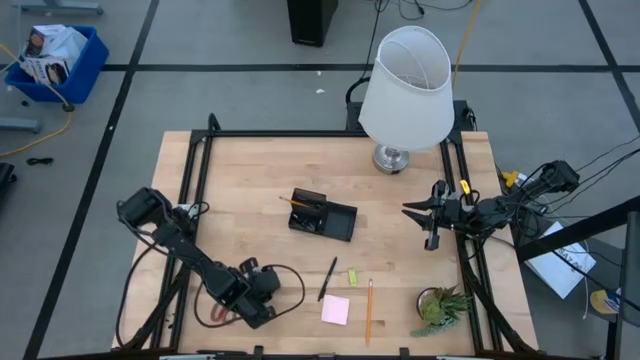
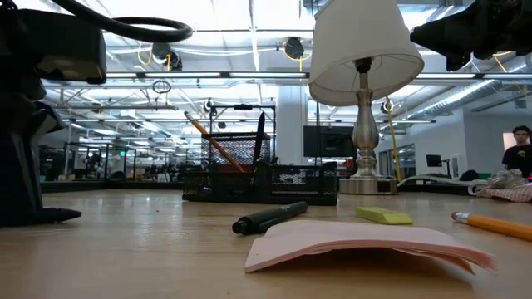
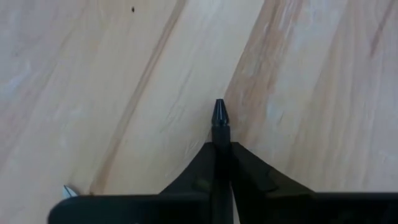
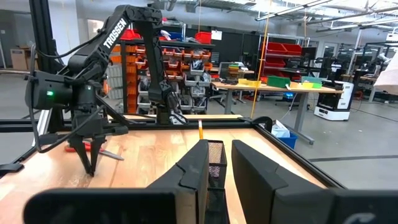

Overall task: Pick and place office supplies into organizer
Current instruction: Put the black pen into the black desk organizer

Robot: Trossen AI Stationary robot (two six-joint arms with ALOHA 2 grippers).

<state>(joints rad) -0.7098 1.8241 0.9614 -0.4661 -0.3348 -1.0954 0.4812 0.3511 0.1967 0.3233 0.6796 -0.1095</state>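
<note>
My left gripper (image 1: 262,290) hangs over the table's near left part, fingers pointing down and shut on a thin black pen (image 3: 219,118). Red-handled scissors (image 1: 215,315) lie flat beside it. The black organizer (image 1: 322,213) sits mid-table with an orange pencil and a pen standing in its taller section. On the wood near the front edge lie a second black pen (image 1: 327,278), a yellow-green eraser (image 1: 352,275), a pink sticky pad (image 1: 336,309) and an orange pencil (image 1: 369,310). My right gripper (image 1: 418,222) hovers open at the right side, aimed level at the organizer (image 4: 216,162). My left gripper pinches the black pen between its two shut fingers (image 3: 249,168), and the pen runs along them. Only the pen's pointed tip (image 3: 219,115) sticks out past the fingertips. The fingers come from above, pointing down (image 4: 91,165). Whether the tip touches the wood, I cannot tell.
A white-shaded lamp (image 1: 405,90) stands at the far edge behind the organizer. A small green potted plant (image 1: 440,305) sits at the near right corner. Bare wood lies between the organizer and the left gripper. A black frame (image 1: 190,190) runs round the tabletop.
</note>
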